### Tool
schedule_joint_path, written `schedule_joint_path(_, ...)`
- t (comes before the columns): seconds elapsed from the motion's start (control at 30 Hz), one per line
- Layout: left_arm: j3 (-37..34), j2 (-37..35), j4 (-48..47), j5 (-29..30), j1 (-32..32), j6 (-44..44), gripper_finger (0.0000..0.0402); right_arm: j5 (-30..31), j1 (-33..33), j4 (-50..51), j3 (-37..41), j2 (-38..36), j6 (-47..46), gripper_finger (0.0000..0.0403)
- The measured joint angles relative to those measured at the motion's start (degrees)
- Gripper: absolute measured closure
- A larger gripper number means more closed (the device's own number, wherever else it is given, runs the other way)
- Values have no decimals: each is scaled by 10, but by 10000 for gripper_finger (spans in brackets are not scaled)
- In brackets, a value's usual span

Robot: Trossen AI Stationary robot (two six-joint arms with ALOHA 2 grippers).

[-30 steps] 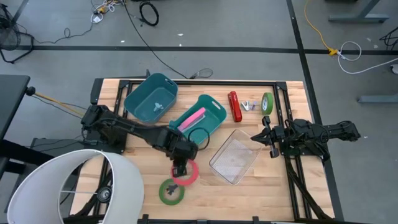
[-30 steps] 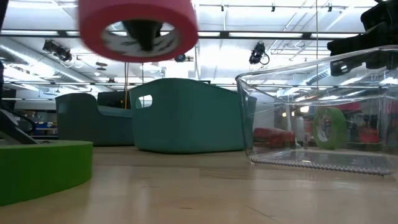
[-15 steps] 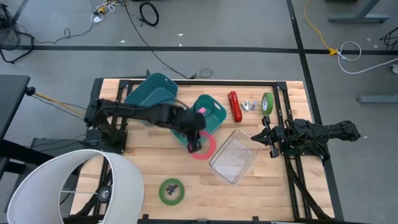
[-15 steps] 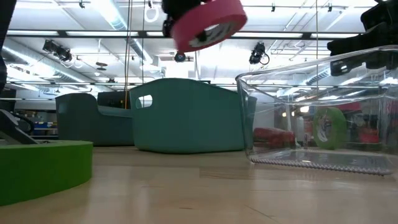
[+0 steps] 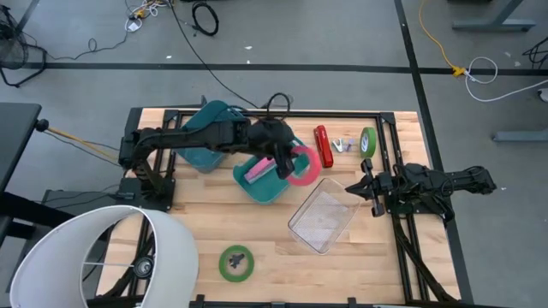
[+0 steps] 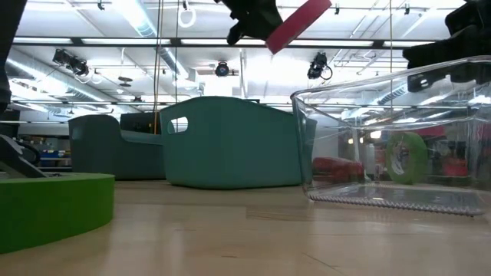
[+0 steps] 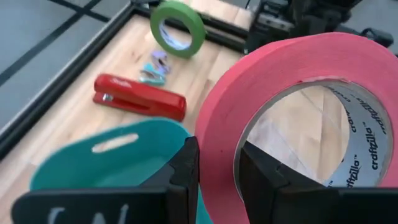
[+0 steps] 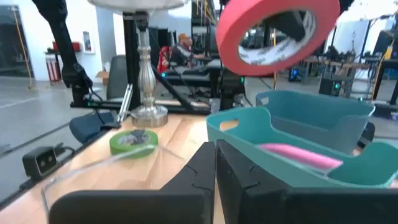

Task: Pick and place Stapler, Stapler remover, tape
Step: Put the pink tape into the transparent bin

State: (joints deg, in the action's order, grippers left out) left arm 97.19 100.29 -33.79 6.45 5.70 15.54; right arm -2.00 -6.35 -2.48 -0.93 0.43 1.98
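A red tape roll (image 7: 292,87), its white inner core printed "craftzilla", is clamped by its wall between the fingers of the left end effector (image 5: 287,162), held in the air above the edge of a teal bin (image 5: 272,167). That bin holds a pink object (image 5: 261,168). A second teal bin (image 5: 205,135) sits beside it, and a clear plastic container (image 5: 324,216) lies near. On the wooden counter (image 5: 377,257) rest a red stapler (image 7: 139,98), a small staple remover (image 7: 153,67), an upright green tape roll (image 7: 178,28), and another green roll (image 5: 236,262) lying flat. The right end effector (image 5: 366,185) waits at the counter's right edge, fingers pressed together.
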Motion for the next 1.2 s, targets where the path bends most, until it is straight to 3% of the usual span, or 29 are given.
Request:
schedule_joint_path(0.23,0,0,36,-2,20,-17,314,0,0,-51,0,0,2,388)
schedule_joint_path(0.47,0,0,73,-31,25,-19,312,124,0,-121,0,1,-116,388)
schedule_joint_path(0.67,0,0,90,-48,25,-19,311,205,0,-175,0,6,-122,376)
schedule_joint_path(1.2,0,0,171,-102,28,-16,310,253,0,-357,0,86,-133,193)
